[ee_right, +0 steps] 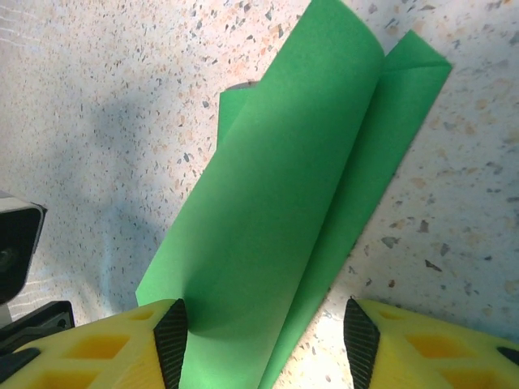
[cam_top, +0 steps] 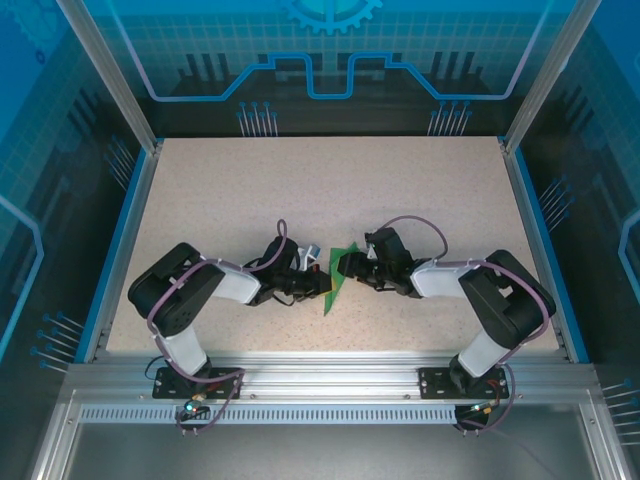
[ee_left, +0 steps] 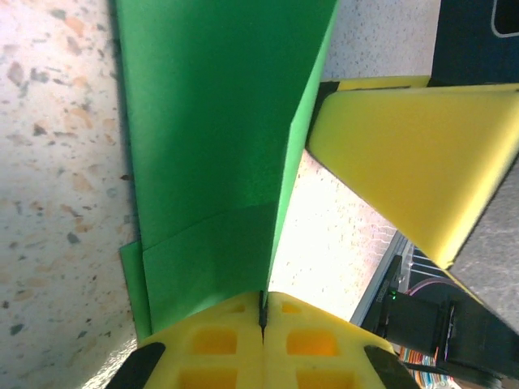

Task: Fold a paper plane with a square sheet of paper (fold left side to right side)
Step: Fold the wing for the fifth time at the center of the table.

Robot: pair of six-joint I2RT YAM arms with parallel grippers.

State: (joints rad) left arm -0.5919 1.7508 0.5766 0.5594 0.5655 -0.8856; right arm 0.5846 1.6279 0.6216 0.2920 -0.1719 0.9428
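- Green paper plane, half-folded with one flap curling up, lies at the middle of the speckled surface;
- left pincer is clamped shut on its edge there, likely anchoring it;
- right pincer straddles its end, jaws apart and holding nothing, seemingly to press the flap.

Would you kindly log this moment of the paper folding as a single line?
left gripper: shut on green paper | right gripper: open, astride the paper | paper: partly folded, on table
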